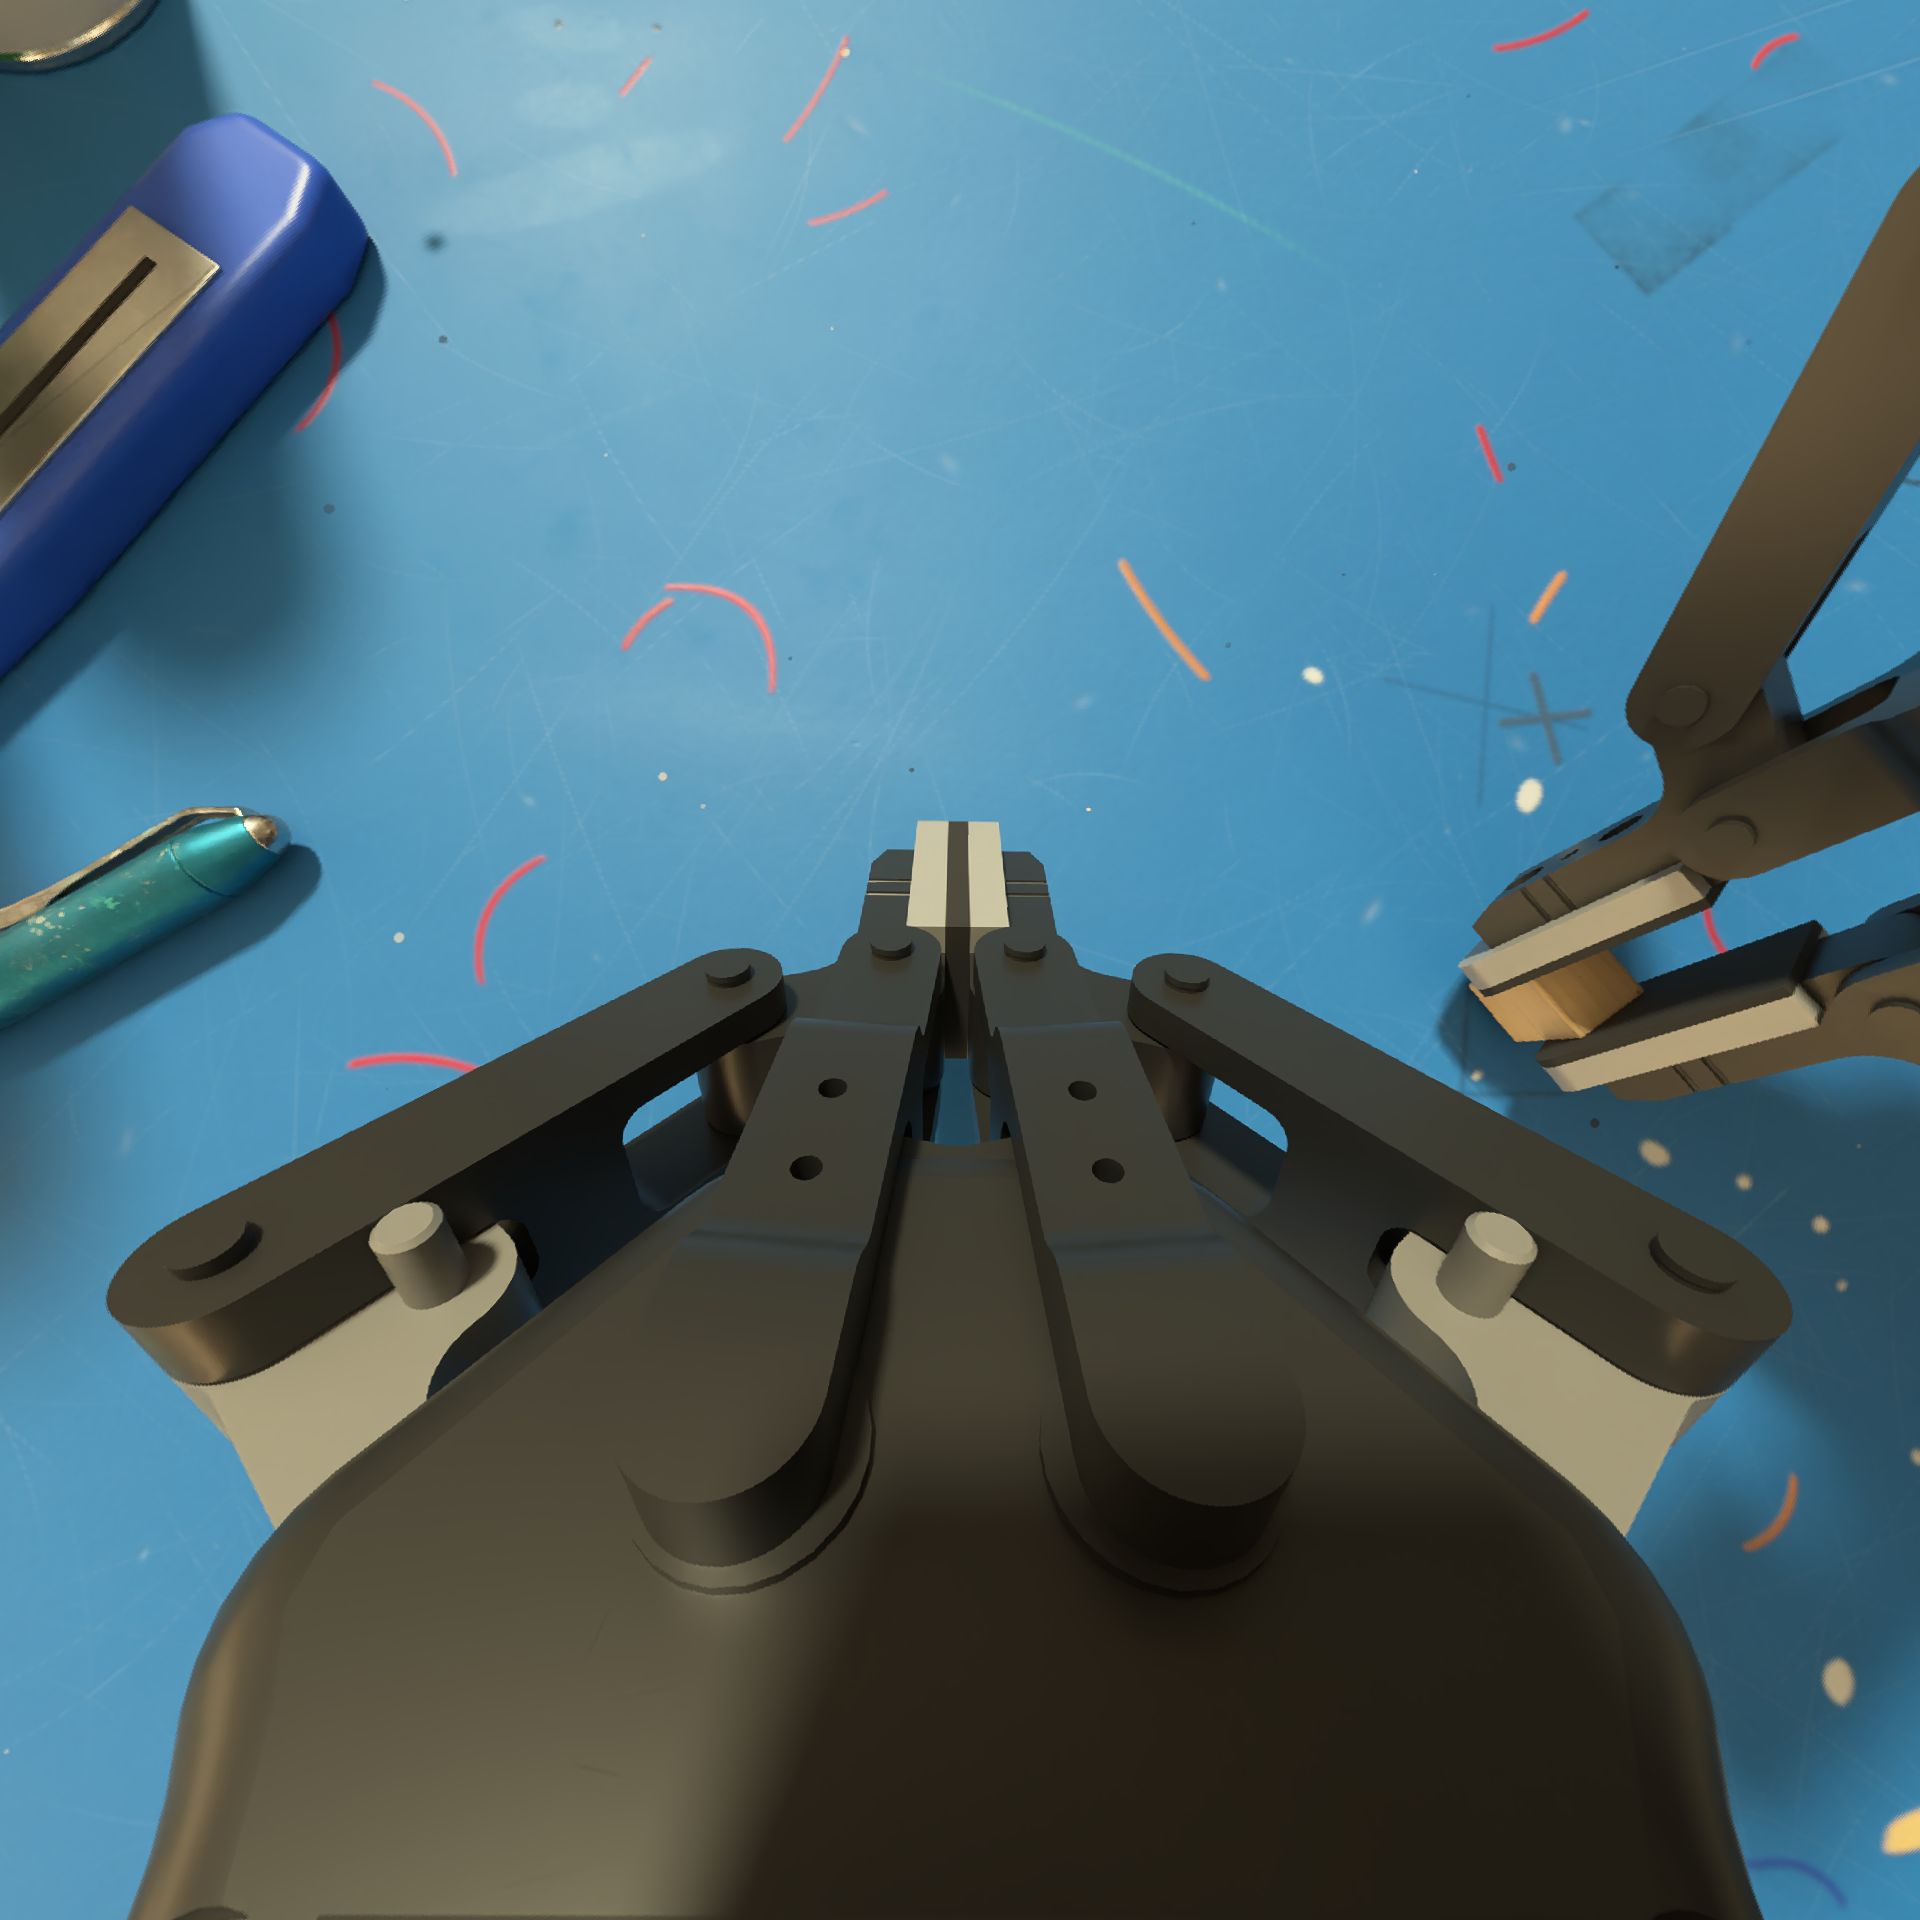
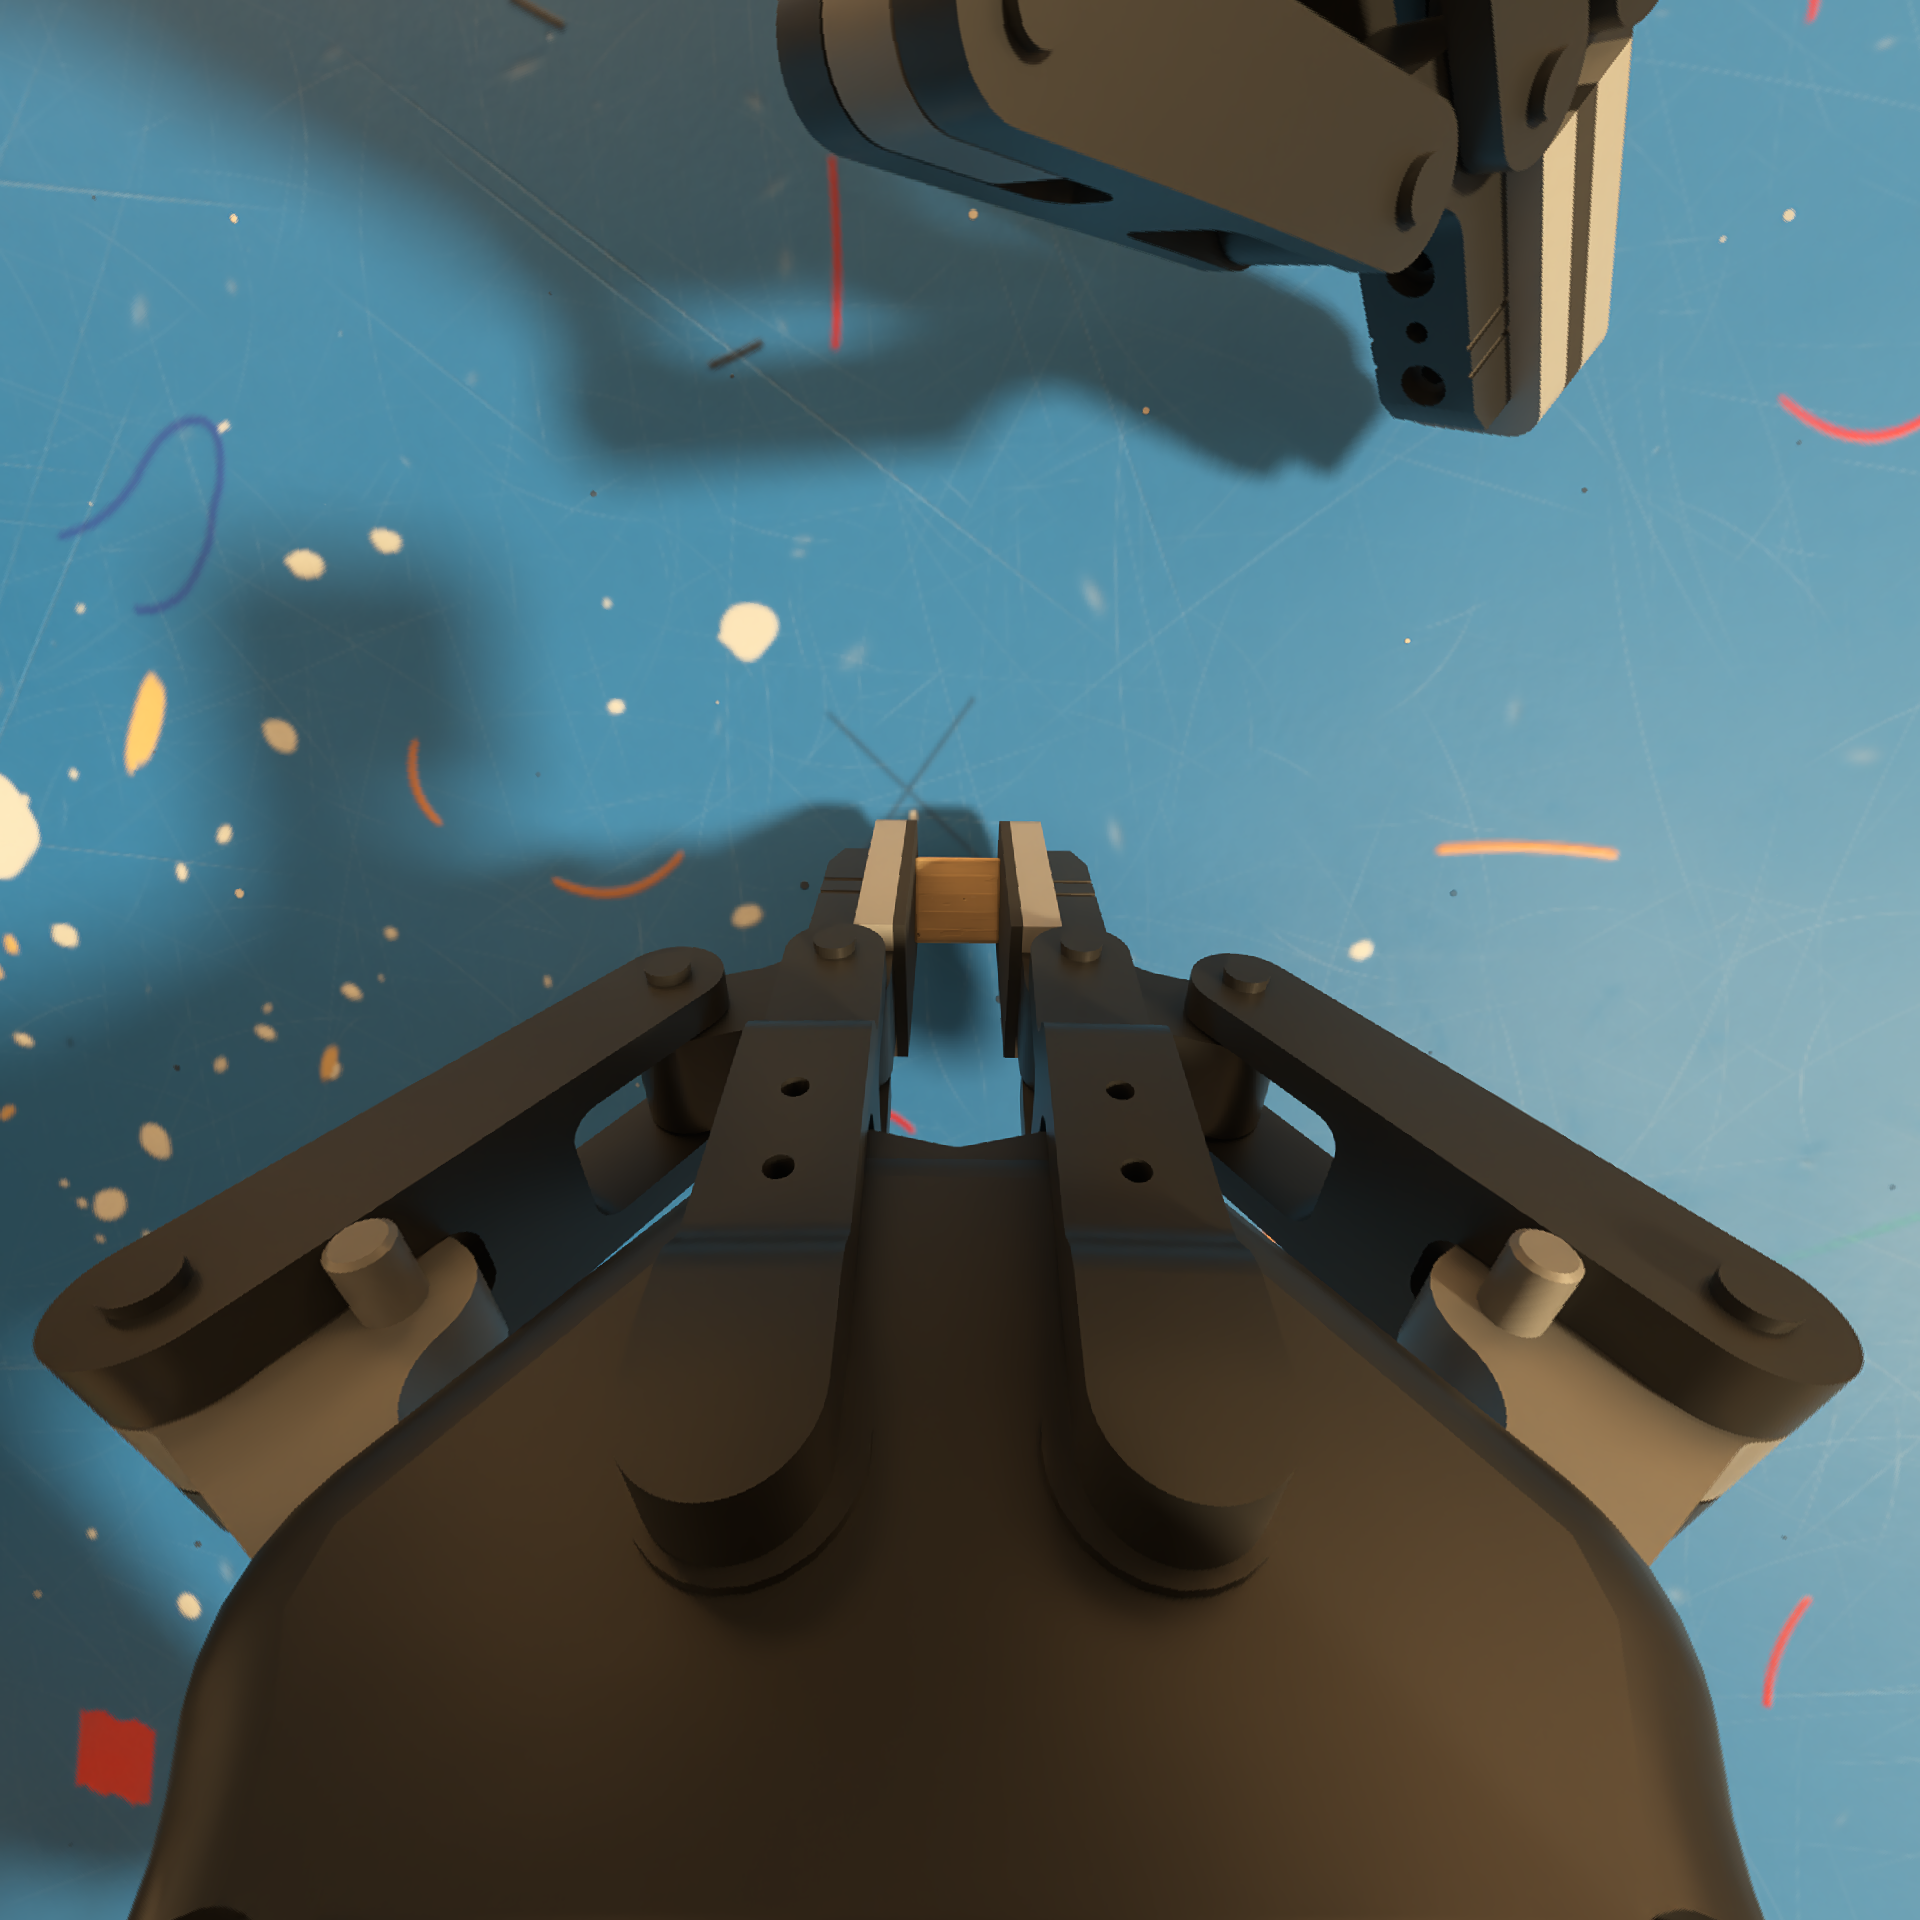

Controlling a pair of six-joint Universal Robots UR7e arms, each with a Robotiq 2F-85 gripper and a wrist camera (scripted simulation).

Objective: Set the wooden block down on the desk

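Note:
A small wooden block (image 2: 957, 900) sits clamped between the pads of my right gripper (image 2: 957, 883), held low over the blue desk (image 2: 1351, 727). In the left wrist view the same block (image 1: 1553, 1000) shows at the right edge between the right gripper's fingers (image 1: 1579, 930), close above its own shadow. My left gripper (image 1: 957, 873) is shut with its pads together and holds nothing. It hangs above the desk to the left of the block. It also shows in the right wrist view (image 2: 1548, 312) at the top right.
A blue stapler (image 1: 156, 353) and a teal pen (image 1: 135, 904) lie at the left of the left wrist view. A round metal rim (image 1: 62, 31) shows in the top left corner. The blue desk surface (image 1: 935, 468) carries scratches, coloured marks and pale specks.

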